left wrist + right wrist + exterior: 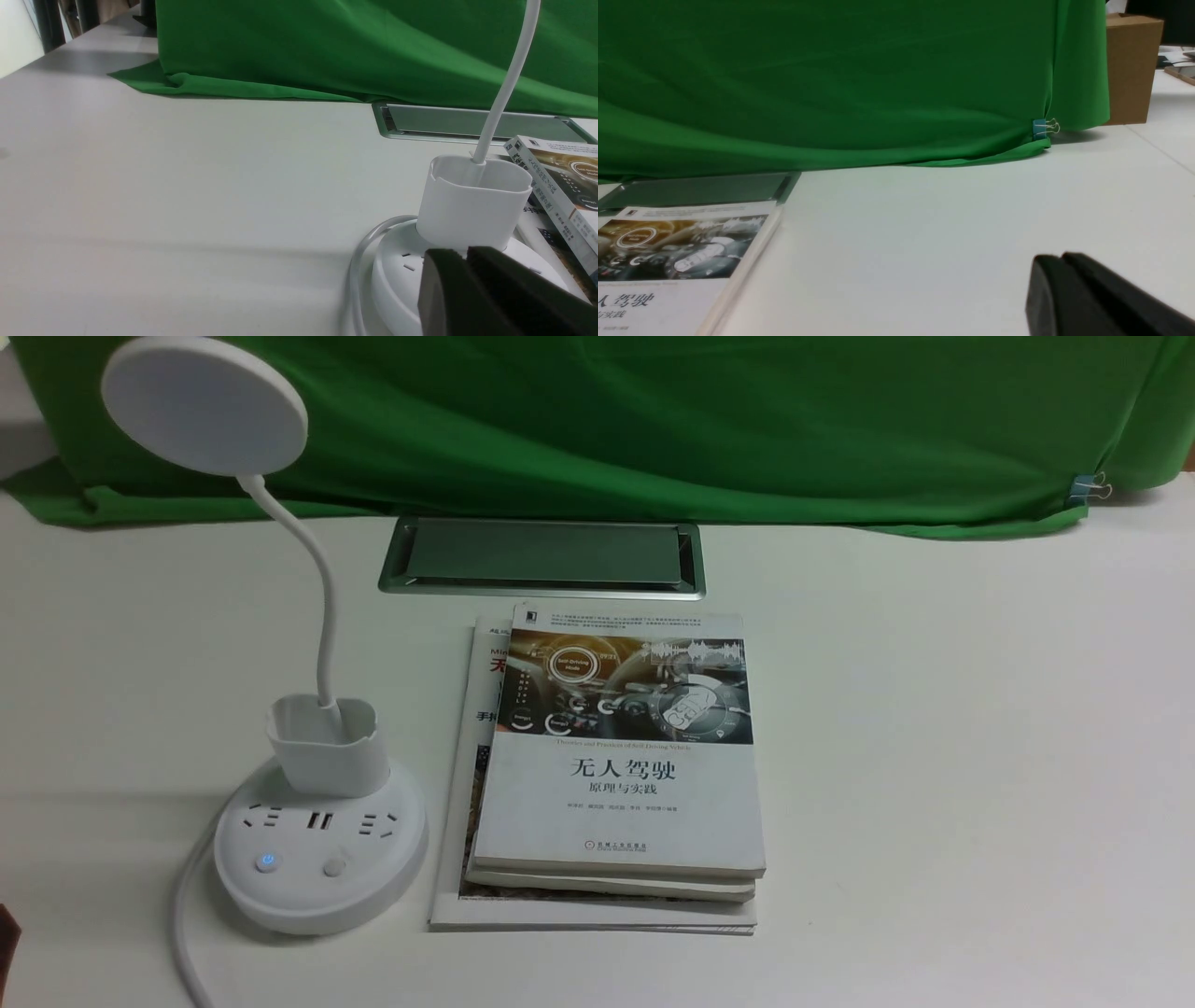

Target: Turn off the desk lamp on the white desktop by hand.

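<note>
The desk lamp stands at the left of the white desktop (934, 756). It has a round disc head (203, 403), a thin bent neck, a cup holder (327, 747) and a round base (317, 887) with sockets. Of its two buttons, the left one (268, 861) glows blue and the right one (334, 867) is plain. Neither gripper shows in the front view. In the left wrist view my left gripper (460, 252) is shut and empty, its tips over the lamp base (397, 280) just before the cup holder (472, 205); I cannot tell if it touches. My right gripper (1059, 257) is shut and empty above bare desktop.
A stack of books (621, 765) lies right beside the lamp base. The silver-framed grey hatch (541, 555) is set in the desk behind the books. A green cloth (653, 420) hangs along the back. The lamp's white cable (187, 933) runs off the front edge.
</note>
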